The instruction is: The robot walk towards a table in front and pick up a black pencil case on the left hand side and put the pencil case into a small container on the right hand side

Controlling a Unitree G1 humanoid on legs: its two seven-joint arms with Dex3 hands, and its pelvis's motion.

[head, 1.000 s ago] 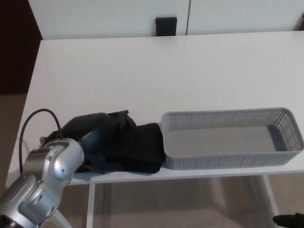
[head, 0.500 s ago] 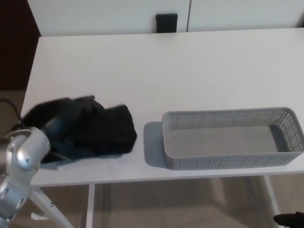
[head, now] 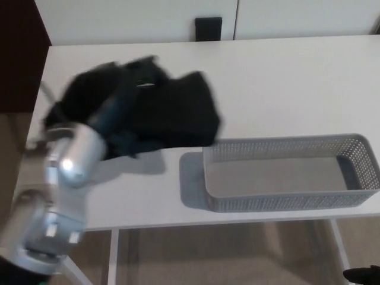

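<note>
My left hand is raised above the white table and shut on the black pencil case, which hangs in the air, blurred by motion. The case's right end reaches just above the left far corner of the grey mesh container. The container sits at the table's front right and nothing lies inside it. My silver left forearm rises from the lower left. Only a dark tip of my right hand shows at the bottom right corner, below the table edge.
A small black object stands at the table's far edge against the white wall. A dark panel lies to the left of the table. The table's front edge runs just in front of the container.
My left hand has lifted the pencil case off the table's front left and swung it up and to the right, toward the container. The container has not moved.
</note>
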